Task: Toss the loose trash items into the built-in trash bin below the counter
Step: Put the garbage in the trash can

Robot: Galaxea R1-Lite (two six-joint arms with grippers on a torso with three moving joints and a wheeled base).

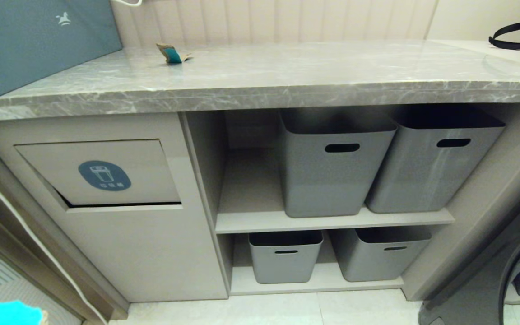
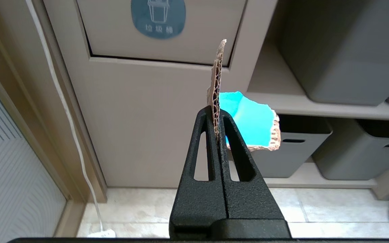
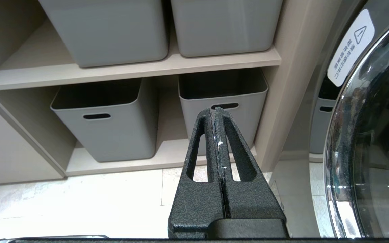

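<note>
Left wrist view: our left hand (image 2: pixel 218 130) clamps one cardboard scrap (image 2: pixel 248 125) before the trash bin flap (image 2: pixel 160 32).
We see the second scrap (image 1: pixel 173 53) lying on the bench (image 1: pixel 287 76); our right hand (image 3: pixel 216 135) is closed, empty, near the grey tubs (image 3: pixel 113 128).

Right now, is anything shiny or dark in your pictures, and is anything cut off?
Head view: the counter gleams with pale glare, and the grey tubs sit in shadow beneath it. Left wrist view: the left gripper pinches a cardboard scrap whose blue face looks very bright. Right wrist view: the washer door glass mirrors lights, and the right gripper is shut and empty.
</note>
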